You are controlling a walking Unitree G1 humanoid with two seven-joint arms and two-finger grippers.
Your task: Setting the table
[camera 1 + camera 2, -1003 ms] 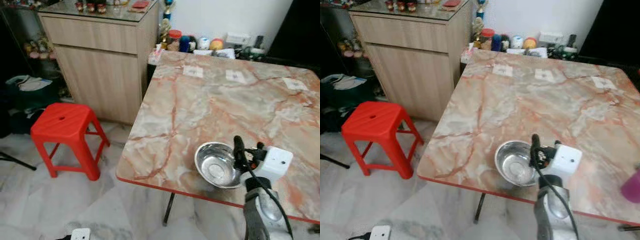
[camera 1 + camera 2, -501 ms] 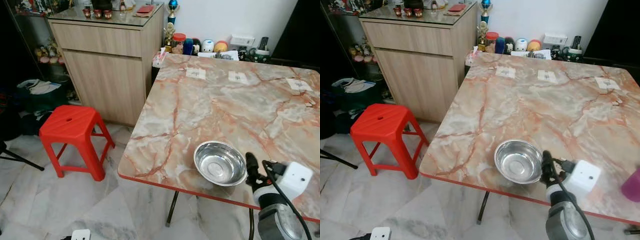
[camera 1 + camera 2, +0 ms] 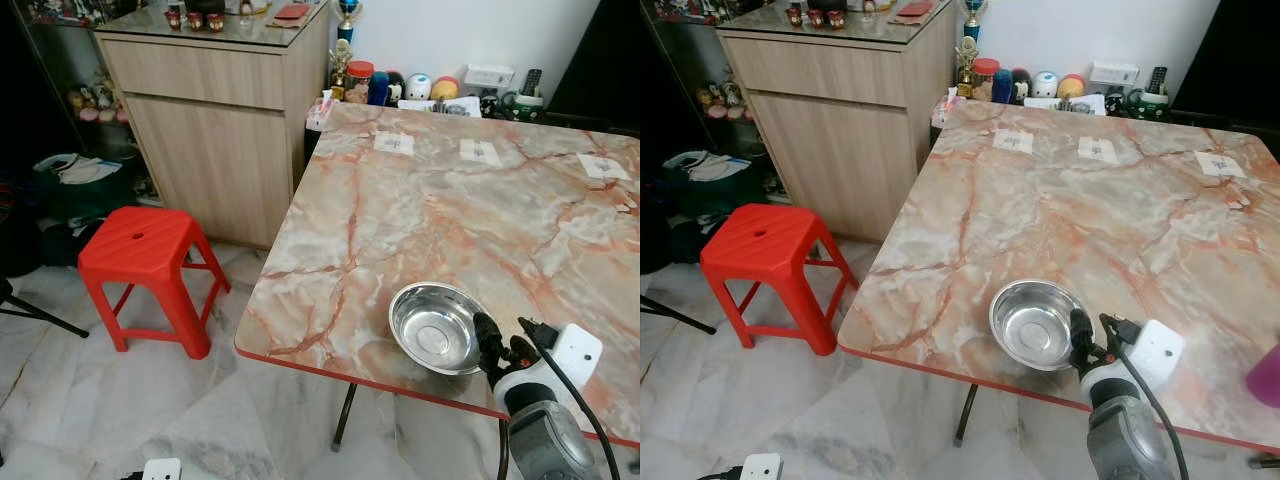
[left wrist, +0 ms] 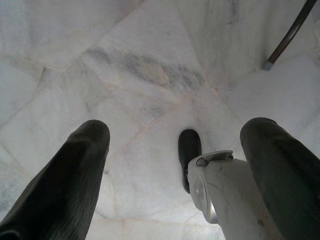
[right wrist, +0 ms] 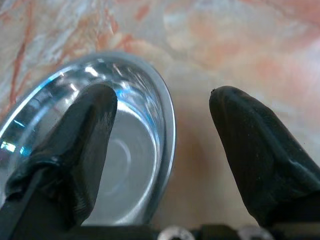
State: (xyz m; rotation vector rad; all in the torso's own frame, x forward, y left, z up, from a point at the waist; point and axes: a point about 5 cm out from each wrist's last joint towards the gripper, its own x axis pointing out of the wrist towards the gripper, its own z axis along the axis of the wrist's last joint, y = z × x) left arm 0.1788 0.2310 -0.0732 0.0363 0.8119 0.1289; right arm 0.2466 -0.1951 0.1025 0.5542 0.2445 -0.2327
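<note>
— Looking at the desk [image 3: 450, 200], where is the bowl [image 3: 436, 327]?

— It sits upright on the marble top close to the near edge, toward the near left part, with the red rim of the desk just in front of it. It is shiny metal and holds nothing.

— And the right gripper [image 5: 162, 130]?

— It is at the bowl's right side. Its fingers [image 5: 80, 150] are apart and straddle the rim: one black finger lies over the inside of the bowl, the other over the bare marble outside it. They are not clamped on the rim; a clear gap shows on both sides.

— The left gripper [image 4: 175, 150]?

— That arm hangs idle beside the robot. Its fingers are spread wide over the white marble floor [image 4: 150, 75], with the robot's own leg and black foot below it.

— What else is around?

— Three small paper labels [image 3: 394, 143] lie along the far edge of the desk. Jars and small toys [image 3: 400, 88] stand against the wall behind the far left corner. A wooden cabinet [image 3: 220, 130] stands beyond the desk's left edge, with a red plastic stool [image 3: 145, 260] on the floor in front of it. A pink thing [image 3: 1265, 375] shows at the right edge of the desk; I can't tell what it is.
</note>
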